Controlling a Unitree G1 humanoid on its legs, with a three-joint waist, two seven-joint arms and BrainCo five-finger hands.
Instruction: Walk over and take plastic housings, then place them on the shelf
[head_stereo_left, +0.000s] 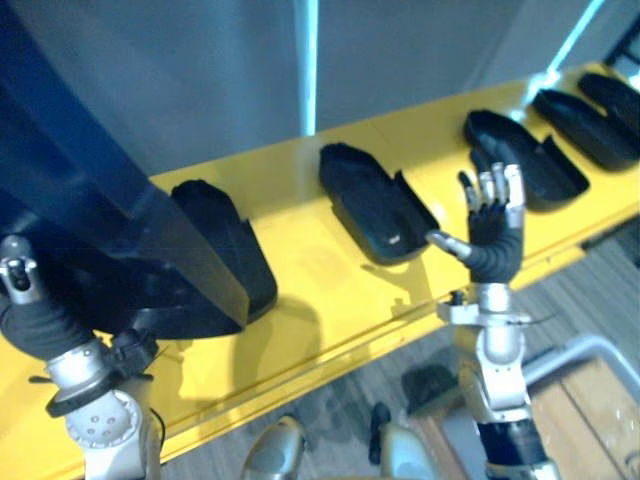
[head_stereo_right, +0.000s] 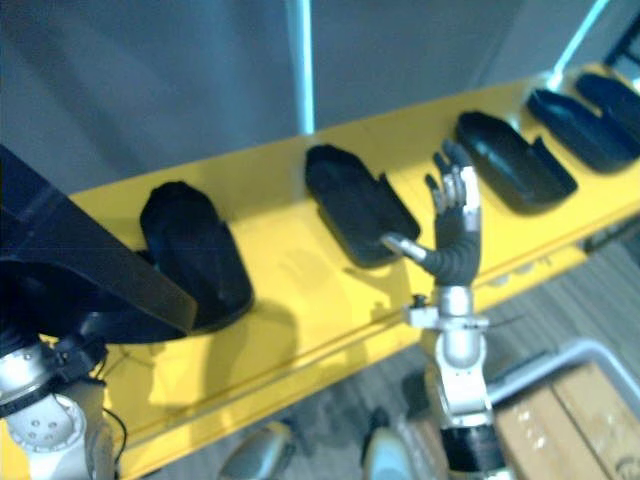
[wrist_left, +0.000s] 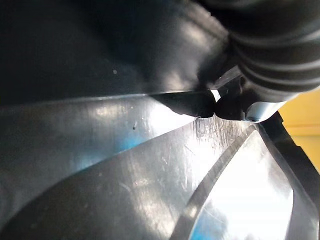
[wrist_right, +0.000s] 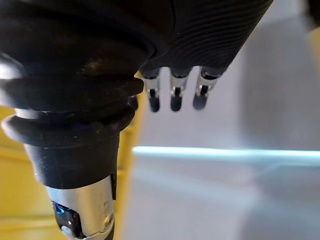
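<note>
A grey wall (head_stereo_left: 200, 70) with a light-blue vertical strip (head_stereo_left: 311, 60) is seen behind a yellow shelf (head_stereo_left: 300, 250), which runs diagonally from the lower left to the upper right of the frame. Five black plastic housings are laid apart along it: a left housing (head_stereo_left: 235, 250), a middle housing (head_stereo_left: 375, 205), a right housing (head_stereo_left: 530, 155), and, in the upper right corner, a fourth housing (head_stereo_left: 585, 125) and a fifth housing (head_stereo_left: 615, 95). The right robot hand (head_stereo_left: 495, 225) is raised upright at the shelf's front edge, between the middle housing and the right housing in the frame. Its fingers are held straight and wide, the thumb is stuck out to the left, and nothing is held. At the left edge a large dark housing (head_stereo_left: 110, 210) is seen close to the camera, over the left robot hand (head_stereo_left: 30, 320). In the left wrist view its glossy dark plastic lies right against the ribbed cover. The fingers are hidden by it, so it cannot be told whether they are closed round it.
</note>
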